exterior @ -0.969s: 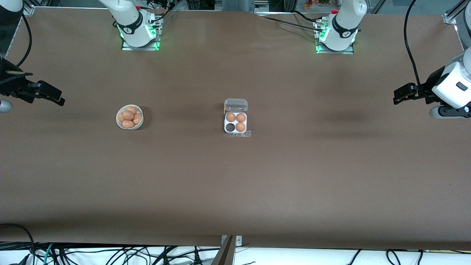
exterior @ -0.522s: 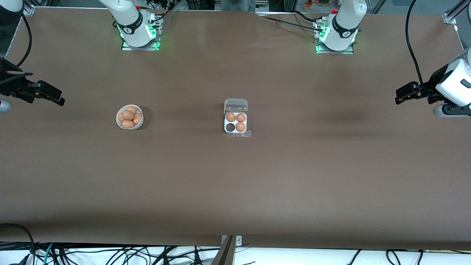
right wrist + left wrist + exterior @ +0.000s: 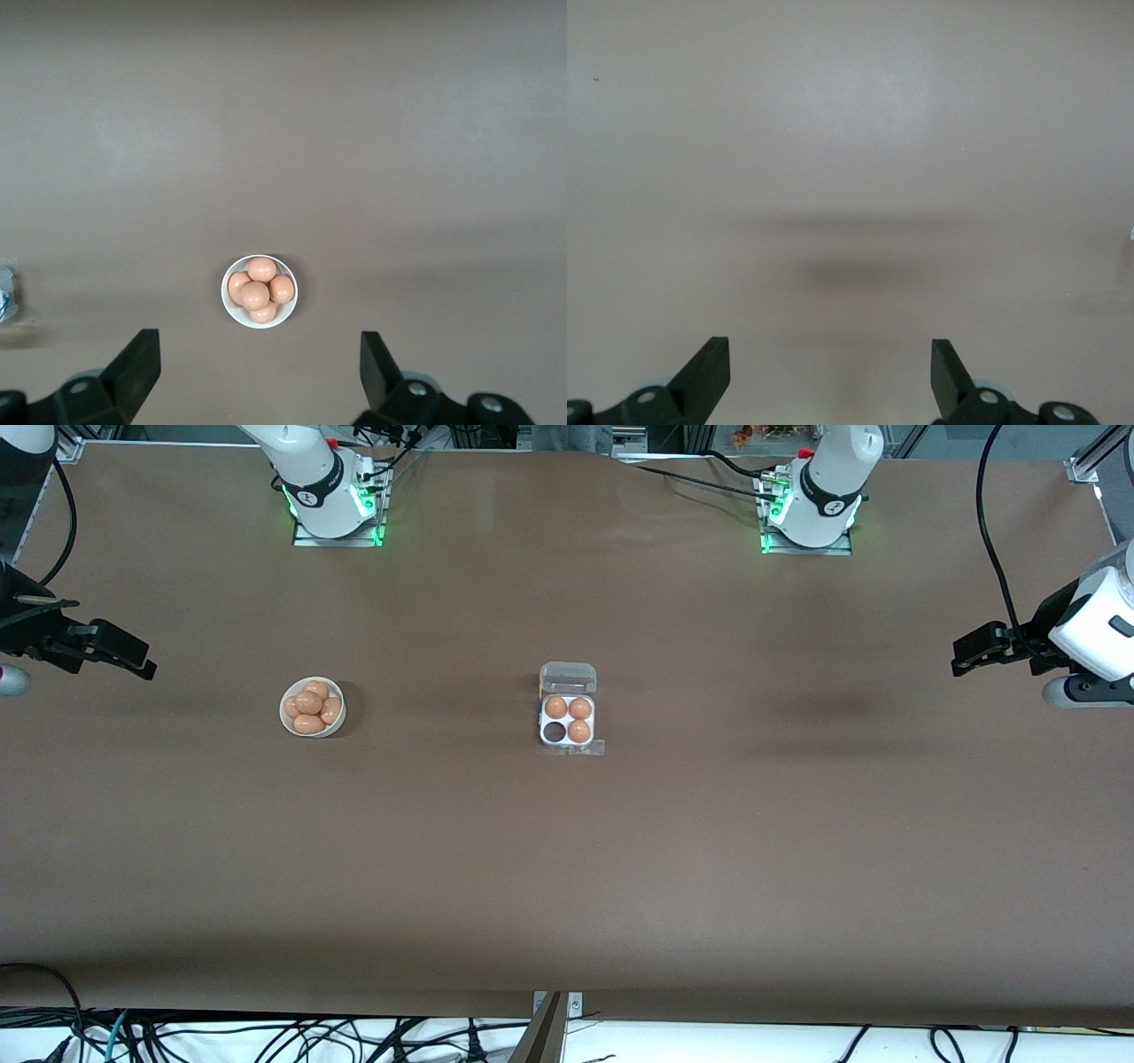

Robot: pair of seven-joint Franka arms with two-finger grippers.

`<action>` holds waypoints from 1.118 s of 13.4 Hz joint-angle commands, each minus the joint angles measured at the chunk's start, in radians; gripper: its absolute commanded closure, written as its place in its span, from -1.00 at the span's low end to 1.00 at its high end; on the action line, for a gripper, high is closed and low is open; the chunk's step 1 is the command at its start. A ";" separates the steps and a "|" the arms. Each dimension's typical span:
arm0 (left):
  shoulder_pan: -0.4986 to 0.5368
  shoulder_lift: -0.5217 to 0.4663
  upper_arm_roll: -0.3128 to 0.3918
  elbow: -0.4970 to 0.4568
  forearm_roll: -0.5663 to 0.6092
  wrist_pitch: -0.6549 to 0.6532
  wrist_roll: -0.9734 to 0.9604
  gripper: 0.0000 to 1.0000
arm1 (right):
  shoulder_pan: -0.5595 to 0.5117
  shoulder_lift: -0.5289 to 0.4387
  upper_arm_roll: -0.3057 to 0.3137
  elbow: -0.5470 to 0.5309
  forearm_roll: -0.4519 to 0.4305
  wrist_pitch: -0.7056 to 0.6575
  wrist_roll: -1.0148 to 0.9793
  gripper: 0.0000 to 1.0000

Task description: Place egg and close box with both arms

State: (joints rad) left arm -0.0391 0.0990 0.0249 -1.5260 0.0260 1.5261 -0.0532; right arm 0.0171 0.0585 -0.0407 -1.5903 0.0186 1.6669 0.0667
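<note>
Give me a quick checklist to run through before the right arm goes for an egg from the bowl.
1. Right end effector open and holding nothing, over the right arm's end of the table: ok.
2. Bowl holds eggs to pick from, five showing in the right wrist view: ok.
3. Box lid open, standing at the edge farther from the front camera: ok.
4. One free cell, in the row nearer the front camera toward the right arm's end; three cells filled: ok.
5. Left end effector open, waiting over bare table at the left arm's end: ok.
6. Whether the top egg sits loose: cannot tell.
</note>
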 commanded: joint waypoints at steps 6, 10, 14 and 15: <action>0.004 -0.001 -0.006 0.018 -0.018 -0.018 0.001 -1.00 | -0.005 -0.014 0.002 -0.013 -0.005 -0.006 -0.010 -1.00; 0.004 -0.001 -0.008 0.018 -0.020 -0.018 0.000 -1.00 | -0.005 -0.014 0.002 -0.014 -0.005 -0.007 -0.010 -1.00; -0.008 -0.002 -0.020 0.018 -0.020 -0.024 -0.020 -1.00 | -0.005 -0.014 0.002 -0.014 -0.005 -0.007 -0.010 -1.00; -0.008 -0.002 -0.028 0.018 -0.020 -0.026 -0.031 -1.00 | -0.005 -0.014 0.002 -0.014 -0.005 -0.007 -0.010 -1.00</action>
State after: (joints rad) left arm -0.0425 0.0989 0.0054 -1.5259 0.0259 1.5245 -0.0628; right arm 0.0171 0.0586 -0.0407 -1.5905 0.0186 1.6634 0.0667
